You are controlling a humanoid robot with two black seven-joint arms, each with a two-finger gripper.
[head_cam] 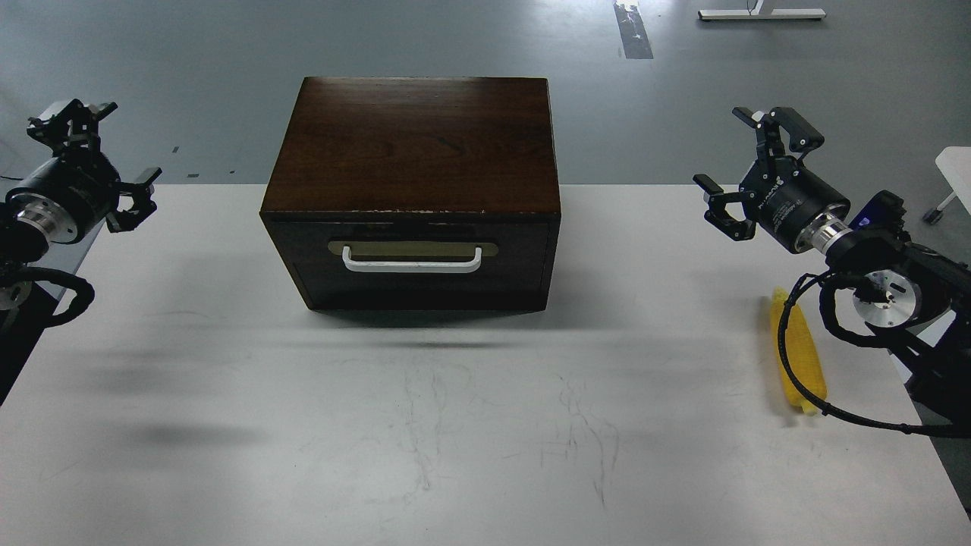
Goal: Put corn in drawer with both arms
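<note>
The drawer (413,262) is pushed shut in its dark wooden box (413,144) at the table's far middle; its white bar handle (412,261) faces me. The yellow corn (799,355) lies lengthwise on the table at the right, partly crossed by a black cable. My right gripper (747,171) is open and empty, raised above the table up and left of the corn. My left gripper (106,152) is open and empty, raised at the table's left edge, well left of the box.
The white table (455,425) stretches in front of the box, marked with faint scratches. Grey floor lies beyond the table. A looping black cable (789,364) of the right arm hangs over the corn. A white object (957,171) stands at the far right edge.
</note>
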